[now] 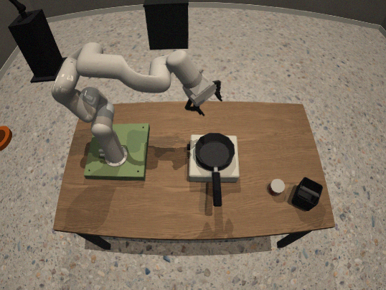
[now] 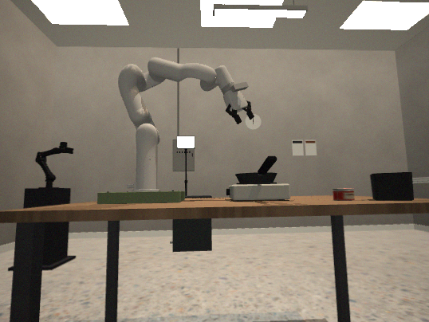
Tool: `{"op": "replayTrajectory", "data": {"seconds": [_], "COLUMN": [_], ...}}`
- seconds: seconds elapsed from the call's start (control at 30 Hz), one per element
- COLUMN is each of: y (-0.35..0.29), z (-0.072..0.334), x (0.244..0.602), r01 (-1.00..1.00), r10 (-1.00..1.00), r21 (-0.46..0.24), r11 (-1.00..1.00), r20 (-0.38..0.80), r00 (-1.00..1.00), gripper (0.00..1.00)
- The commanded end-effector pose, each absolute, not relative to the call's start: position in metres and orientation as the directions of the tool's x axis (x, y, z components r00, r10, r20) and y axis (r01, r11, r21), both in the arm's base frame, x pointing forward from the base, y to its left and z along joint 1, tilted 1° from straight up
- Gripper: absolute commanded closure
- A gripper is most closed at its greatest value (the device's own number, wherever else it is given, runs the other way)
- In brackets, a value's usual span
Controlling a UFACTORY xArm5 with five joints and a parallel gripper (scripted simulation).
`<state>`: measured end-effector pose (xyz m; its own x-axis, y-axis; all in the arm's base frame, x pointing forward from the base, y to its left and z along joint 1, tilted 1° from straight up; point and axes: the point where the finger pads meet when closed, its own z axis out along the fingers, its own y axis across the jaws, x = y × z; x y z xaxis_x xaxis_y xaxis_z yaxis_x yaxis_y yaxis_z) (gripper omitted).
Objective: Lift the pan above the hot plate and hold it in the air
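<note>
A black pan (image 1: 214,151) sits on a white hot plate in the middle of the wooden table. Its long black handle (image 1: 217,189) points toward the table's front edge. In the side view the pan (image 2: 255,176) rests on the hot plate (image 2: 259,191) with the handle (image 2: 266,164) angled upward. My gripper (image 1: 205,101) is open and empty. It hangs high in the air behind the hot plate, near the table's back edge. In the side view the gripper (image 2: 242,115) is well above the pan.
A red can with a white lid (image 1: 277,186) and a black box (image 1: 306,193) stand at the table's front right. My arm's green base plate (image 1: 118,151) is at the left. Black stands are on the floor behind the table.
</note>
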<state>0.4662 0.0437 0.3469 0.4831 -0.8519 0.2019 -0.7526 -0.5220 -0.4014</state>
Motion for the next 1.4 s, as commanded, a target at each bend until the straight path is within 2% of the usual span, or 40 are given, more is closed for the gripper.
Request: {"op": "replayTrajectory", "data": {"seconds": [0.0, 0.6, 0.7, 0.93, 1.03, 1.1, 1.13, 1.37], "y": [0.044, 0.040, 0.013, -0.026, -0.044, -0.044, -0.061, -0.099], "z": [0.349, 0.345, 0.320, 0.282, 0.265, 0.265, 0.247, 0.208], "x": [0.467, 0.469, 0.484, 0.498, 0.503, 0.503, 0.506, 0.508], "r01": [-0.751, -0.762, -0.834, -0.912, -0.939, -0.939, -0.960, -0.991], "r10": [-0.852, -0.858, -0.899, -0.945, -0.961, -0.961, -0.974, -0.993], "r21": [-0.405, -0.397, -0.336, -0.247, -0.206, -0.206, -0.165, -0.074], "r11": [-0.522, -0.512, -0.438, -0.328, -0.276, -0.276, -0.225, -0.113], "r20": [0.204, 0.197, 0.154, 0.100, 0.079, 0.079, 0.060, 0.023], "r00": [0.482, 0.474, 0.410, 0.312, 0.266, 0.266, 0.218, 0.112], "gripper": [0.00, 0.00, 0.00, 0.00, 0.00, 0.00, 0.00, 0.00]}}
